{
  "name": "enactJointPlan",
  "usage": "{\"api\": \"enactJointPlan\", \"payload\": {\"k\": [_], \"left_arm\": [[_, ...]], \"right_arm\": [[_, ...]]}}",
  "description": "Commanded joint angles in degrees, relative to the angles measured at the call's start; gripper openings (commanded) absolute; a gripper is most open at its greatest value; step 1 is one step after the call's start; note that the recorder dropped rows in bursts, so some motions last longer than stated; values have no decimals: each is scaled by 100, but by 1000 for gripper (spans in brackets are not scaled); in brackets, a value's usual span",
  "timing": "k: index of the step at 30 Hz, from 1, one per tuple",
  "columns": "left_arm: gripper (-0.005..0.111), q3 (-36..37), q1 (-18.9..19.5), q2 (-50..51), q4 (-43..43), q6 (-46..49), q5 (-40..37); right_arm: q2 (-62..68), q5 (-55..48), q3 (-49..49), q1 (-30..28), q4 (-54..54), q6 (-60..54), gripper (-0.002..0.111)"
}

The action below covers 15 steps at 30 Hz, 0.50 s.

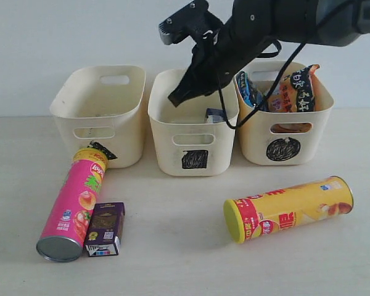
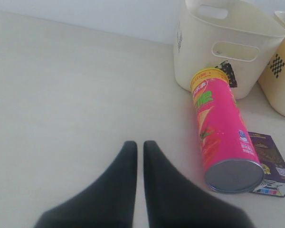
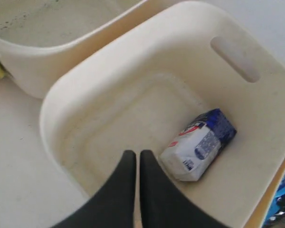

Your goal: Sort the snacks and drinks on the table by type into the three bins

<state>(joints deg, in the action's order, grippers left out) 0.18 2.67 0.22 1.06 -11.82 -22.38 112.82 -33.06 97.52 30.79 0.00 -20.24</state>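
Exterior view: pale beige table, white wall behind; both jaws clenched.

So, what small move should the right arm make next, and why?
Probably raise the right arm so its jaws leave the square-marked bin. They are shut on nothing, and the blue-and-white pack already lies on that bin's floor, while the yellow tube lies unsorted on the table.

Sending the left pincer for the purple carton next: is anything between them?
Yes. The pink tube lies on its side against the purple carton, on the side facing the left pincer. A straight reach across the table would likely meet the tube first; from above the carton shows uncovered.
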Motion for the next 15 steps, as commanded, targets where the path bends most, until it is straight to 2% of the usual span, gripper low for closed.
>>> {"api": "enactJointPlan", "payload": {"k": [1, 6, 8, 15], "left_arm": [[4, -18, 19, -22, -41, -45, 32], [4, -18, 19, -22, -41, -45, 32], [4, -18, 19, -22, -41, -45, 7], [4, -18, 19, -22, -41, -45, 7]], "right_arm": [[-148, -474, 46, 190, -58, 417, 0], [-297, -1024, 46, 697, -107, 535, 0], [-351, -1219, 46, 1204, -527, 945, 0], [-362, -1541, 46, 1893, -1275, 1937, 0]]}}
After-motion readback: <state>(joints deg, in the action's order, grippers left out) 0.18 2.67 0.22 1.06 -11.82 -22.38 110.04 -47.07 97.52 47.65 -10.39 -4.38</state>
